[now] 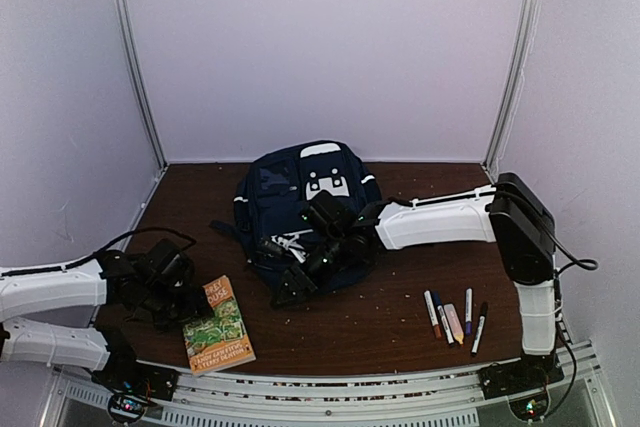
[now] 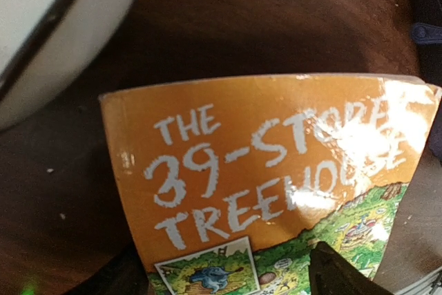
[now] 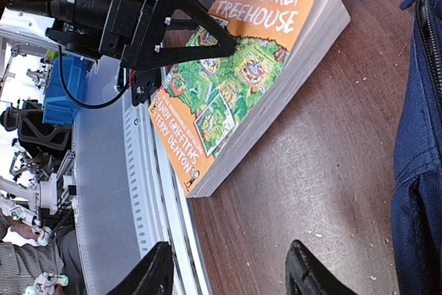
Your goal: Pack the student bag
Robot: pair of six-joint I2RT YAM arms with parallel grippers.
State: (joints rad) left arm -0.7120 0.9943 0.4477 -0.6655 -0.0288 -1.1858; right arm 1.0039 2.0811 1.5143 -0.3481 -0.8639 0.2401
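Note:
The student bag (image 1: 300,192), navy with white patches, lies at the middle of the table; its blue fabric and zip fill the right edge of the right wrist view (image 3: 418,143). An orange and green paperback (image 1: 220,327) lies near the front edge, left of the bag. My left gripper (image 1: 197,302) hovers over the book's top end, open, its dark fingertips (image 2: 338,274) spread above the cover (image 2: 262,170). My right gripper (image 1: 295,285) hangs at the bag's front left, open, with only bare table between its fingers (image 3: 311,274).
Several marker pens (image 1: 455,317) lie in a row at the front right. The book's lower corner (image 3: 197,184) sits at the table's front edge beside the slotted metal rail (image 3: 148,191). White walls close in the back and sides.

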